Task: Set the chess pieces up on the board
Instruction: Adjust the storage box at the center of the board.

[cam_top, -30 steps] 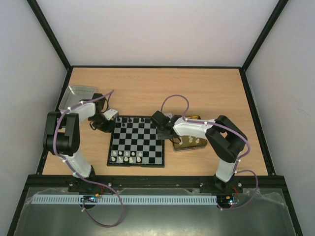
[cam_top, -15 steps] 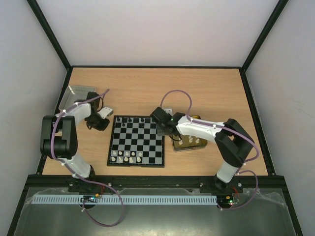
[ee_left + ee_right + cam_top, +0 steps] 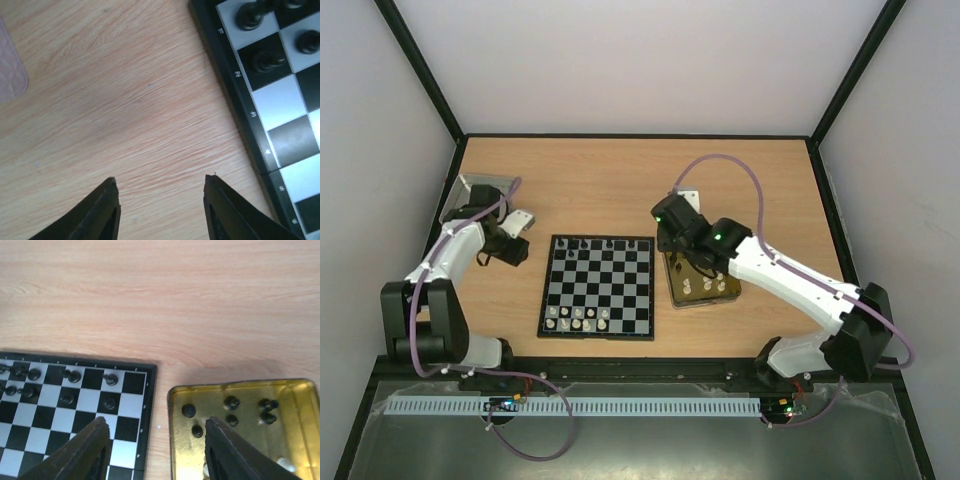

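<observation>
Two claws in view, both released, nothing held.

Far left: silver-grey tin lid [image 3: 478, 188] lies on the wooden surface [image 3: 620, 180], at its far-left corner.

Left claw [image 3: 161, 179] hovers over bare wood between the lid and the board [image 3: 598, 287]. Its fingers [image 3: 107, 212] are parted with only wood grain between them. In the wrist view the board's numbered dark border runs just to the right of the claw.

The board lies flat, centre-left on the surface, toward the near edge. Black pieces [image 3: 582, 243] stand along its far rows. Cream pieces [image 3: 577, 318] are grouped in the two near rows, mostly on the left half.

Right claw [image 3: 155, 419] hangs above the board's far-right corner and the strip of wood beside it, fingers apart and empty.

Gold tray [image 3: 240, 386] sits just right of the board, with a thin strip of wood between them. Inside are loose black figures [image 3: 231, 402] scattered toward its far side and loose cream figures [image 3: 706, 285] nearer the front. In the top view the right arm crosses over part of the tray.
</observation>
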You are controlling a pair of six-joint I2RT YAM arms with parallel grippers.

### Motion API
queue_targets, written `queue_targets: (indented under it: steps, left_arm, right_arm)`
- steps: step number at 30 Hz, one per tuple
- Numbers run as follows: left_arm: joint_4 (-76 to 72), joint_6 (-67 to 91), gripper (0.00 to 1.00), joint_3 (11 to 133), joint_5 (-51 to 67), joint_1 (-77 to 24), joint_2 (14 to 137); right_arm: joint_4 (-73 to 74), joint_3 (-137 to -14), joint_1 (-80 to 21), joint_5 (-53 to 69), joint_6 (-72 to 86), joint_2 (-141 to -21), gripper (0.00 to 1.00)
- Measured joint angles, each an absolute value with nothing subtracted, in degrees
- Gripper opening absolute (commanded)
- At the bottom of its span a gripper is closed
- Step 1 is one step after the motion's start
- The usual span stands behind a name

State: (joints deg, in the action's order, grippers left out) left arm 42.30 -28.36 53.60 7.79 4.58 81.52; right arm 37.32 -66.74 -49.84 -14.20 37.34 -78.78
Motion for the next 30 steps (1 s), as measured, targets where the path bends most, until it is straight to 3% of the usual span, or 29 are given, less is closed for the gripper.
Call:
queue_targets:
  steps: [6, 9, 13, 22, 27, 30]
  left_arm:
    - [43.94, -29.76, 0.87, 53.6, 9.43, 4.58, 78.22]
    - [44.27, -29.58, 0.93, 53.6, 9.82, 4.58, 76.88]
    - [44.21, -29.39, 0.93, 53.6, 10.76, 4.58, 74.74]
    - [42.68, -27.53, 0.9, 53.47, 12.71, 4.58, 71.46]
    - [41.6, -25.82, 0.9, 53.23, 14.11, 4.58, 71.0]
    - [41.47, -25.26, 0.9, 53.23, 14.79, 4.58, 70.48]
  right_arm:
    - [39.18, -67.57, -46.17, -14.04, 37.01, -77.06, 0.52]
    - [39.4, -66.17, -43.33, -11.77, 36.32, -77.08, 0.53]
    - [39.77, -63.9, -38.94, -8.49, 35.27, -77.41, 0.52]
    - [39.88, -62.02, -29.93, -4.12, 32.97, -79.83, 0.34]
    - [39.64, -59.68, -28.82, -4.38, 33.69, -80.66, 0.32]
    - [39.09, -56.93, -27.24, -5.21, 35.09, -79.61, 0.22]
